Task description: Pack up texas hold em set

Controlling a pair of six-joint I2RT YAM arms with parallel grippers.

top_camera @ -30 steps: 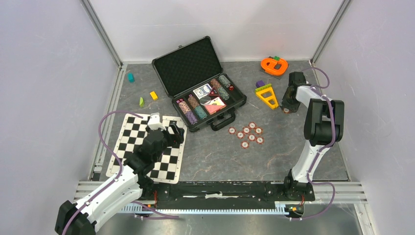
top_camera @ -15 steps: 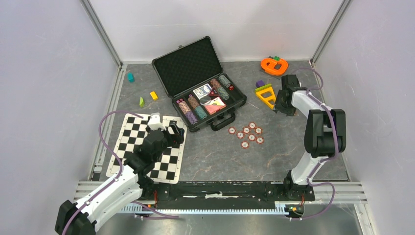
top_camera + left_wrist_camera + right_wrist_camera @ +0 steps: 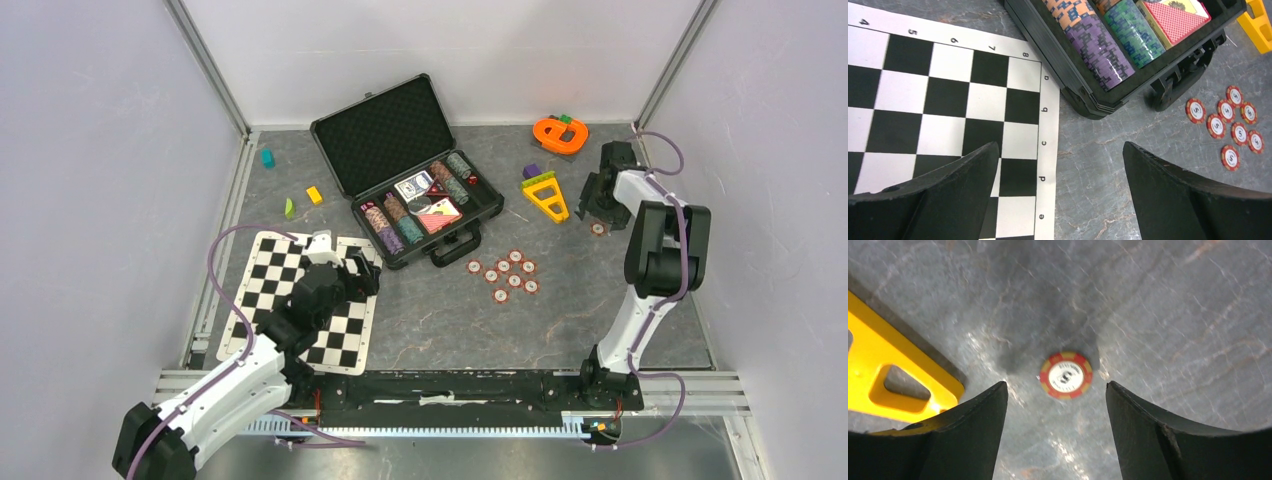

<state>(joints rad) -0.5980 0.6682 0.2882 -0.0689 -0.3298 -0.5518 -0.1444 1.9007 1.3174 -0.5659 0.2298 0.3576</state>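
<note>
- The right gripper (image 3: 1054,389) hangs with its claw spread wide over a lone chip (image 3: 1066,375). The chip lies flat on the table near the yellow toy (image 3: 893,370), well apart from the briefcase (image 3: 385,135).
- A thin, flat chip offers little edge, so the closing fingers may skid it away or tip it (possibly under the toy).
- One finger hangs close to the toy and could nudge it on the way down.
- The left gripper (image 3: 1059,150), even wider and empty, hovers over the checkered mat (image 3: 923,100) beside the case's corner.
- The open briefcase holds coloured chip stacks (image 3: 1098,45) and two card decks (image 3: 440,215).
- A cluster of chips (image 3: 505,273) lies loose by the case's handle.
</note>
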